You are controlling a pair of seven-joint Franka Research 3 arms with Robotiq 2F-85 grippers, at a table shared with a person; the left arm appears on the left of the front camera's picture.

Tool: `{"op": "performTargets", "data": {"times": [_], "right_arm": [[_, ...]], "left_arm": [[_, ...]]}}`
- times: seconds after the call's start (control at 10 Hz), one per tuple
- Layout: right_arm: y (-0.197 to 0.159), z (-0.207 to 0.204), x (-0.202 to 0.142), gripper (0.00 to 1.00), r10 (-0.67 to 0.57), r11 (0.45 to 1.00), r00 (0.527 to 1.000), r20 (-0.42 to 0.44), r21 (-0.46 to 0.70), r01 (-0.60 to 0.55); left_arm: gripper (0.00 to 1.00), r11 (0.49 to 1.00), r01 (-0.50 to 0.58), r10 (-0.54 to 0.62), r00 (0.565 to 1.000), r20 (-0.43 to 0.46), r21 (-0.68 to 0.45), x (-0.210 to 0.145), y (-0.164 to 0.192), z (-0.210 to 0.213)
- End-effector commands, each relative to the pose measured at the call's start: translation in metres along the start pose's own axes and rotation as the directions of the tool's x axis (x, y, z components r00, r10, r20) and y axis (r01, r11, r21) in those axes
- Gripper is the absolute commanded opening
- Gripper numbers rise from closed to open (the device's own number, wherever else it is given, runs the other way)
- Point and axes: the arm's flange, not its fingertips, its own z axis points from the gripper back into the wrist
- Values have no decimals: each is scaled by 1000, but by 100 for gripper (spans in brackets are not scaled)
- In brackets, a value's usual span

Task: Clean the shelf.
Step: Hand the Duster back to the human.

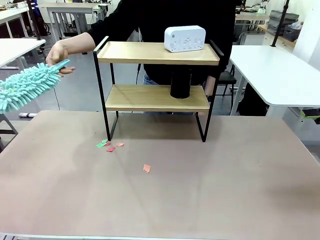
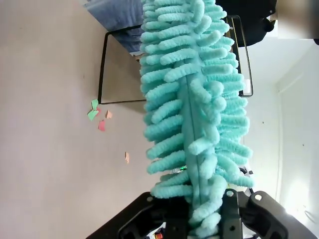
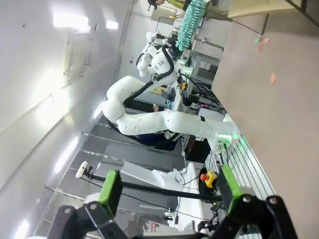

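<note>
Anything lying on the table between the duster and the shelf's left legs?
In the front view, the person's hand is open at the duster tip; below, paper scraps lie by the shelf leg.

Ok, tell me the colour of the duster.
Turquoise, fluffy chenille duster; clearest in the left wrist view.

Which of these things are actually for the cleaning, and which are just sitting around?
For the job:
- shelf
- teal duster, clamped in the left gripper
- person's hand at its tip

Just lying about:
- white box
- black cylinder
- paper scraps

Spread fingers, teal duster, table
</note>
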Motion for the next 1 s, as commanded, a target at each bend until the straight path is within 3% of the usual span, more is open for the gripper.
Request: {"op": "performTargets", "data": {"times": [0.0,0.3,0.4,0.5,0.6,0.9], "right_arm": [[2,2,1,100,19,1000,1000,-18,-4,-19],[2,2,1,100,19,1000,1000,-18,-4,-19],[2,2,1,100,19,1000,1000,-18,-4,-19],[2,2,1,100,19,1000,1000,-18,-4,-19],[2,2,1,100,19,1000,1000,-18,-4,-19],[2,2,1,100,19,1000,1000,-18,-4,-19]], "left_arm": [[0,1000,3,-3,1000,11,-2,0,-1,3],[0,1000,3,-3,1000,11,-2,0,-1,3],[65,1000,0,0,1000,1,1,0,0,0],[77,1000,10,-10,1000,-9,20,-2,-2,-1],[100,999,23,-23,1000,-3,38,-2,-4,-1],[100,999,28,-28,1000,-14,36,-2,-7,1]]}}
